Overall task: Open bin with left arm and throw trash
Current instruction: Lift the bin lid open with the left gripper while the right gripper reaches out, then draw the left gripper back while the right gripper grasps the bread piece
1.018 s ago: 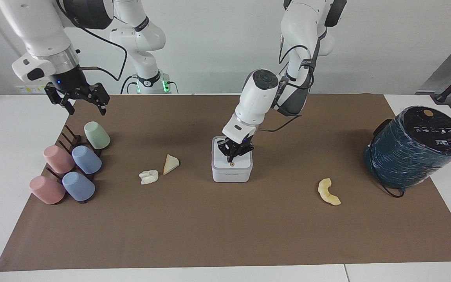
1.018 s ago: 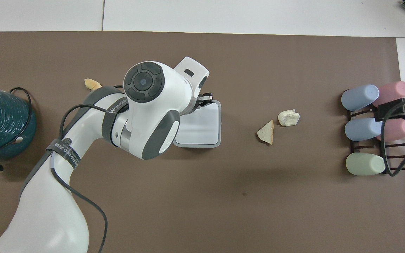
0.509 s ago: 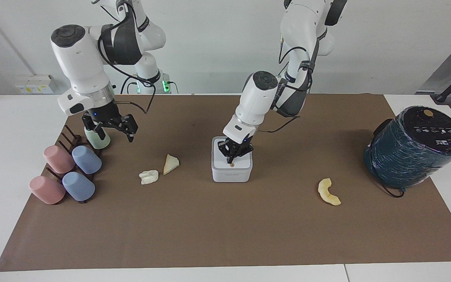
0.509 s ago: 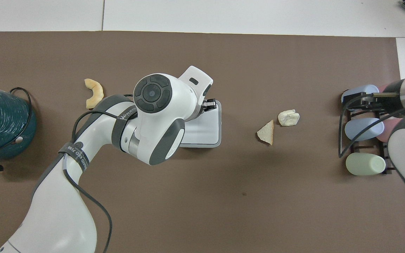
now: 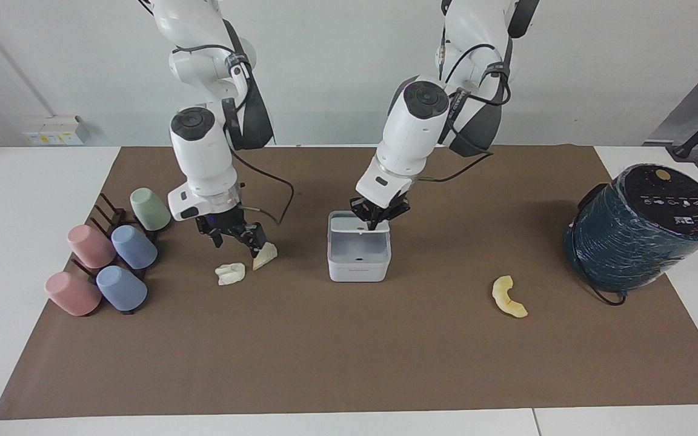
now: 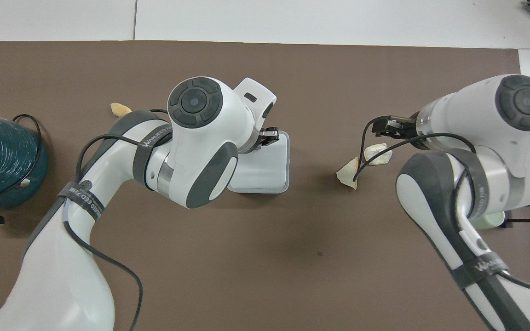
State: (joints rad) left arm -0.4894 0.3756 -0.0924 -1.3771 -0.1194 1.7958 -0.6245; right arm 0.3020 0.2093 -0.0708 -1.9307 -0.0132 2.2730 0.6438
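Read across the facing view from the right arm's end of the table, five pastel cups (image 5: 109,257) lie on a dark rack (image 5: 105,212) at the edge of the brown mat (image 5: 349,363). Next, the right gripper (image 5: 237,237) hangs well above the mat with its jaws spread apart. The pale yellow wedge (image 5: 264,255) lies on the mat well below its fingertips, not touching them. The white lumpy wad (image 5: 230,273) sits on the mat next to the wedge, farther from the robots and clear of the jaws.

In the middle stands the bin (image 5: 358,254), a small white box with its lid (image 5: 355,224) raised at the edge nearer the robots and its hollow inside in view. The left gripper (image 5: 378,219) is at that lid, fingertips drawn together; whether they pinch the lid edge or only press against it cannot be told.

Toward the left arm's end, the yellow crescent piece (image 5: 509,297) lies alone on the mat, well apart from both grippers. Last comes the dark teal cylinder (image 5: 640,227) with its black top.
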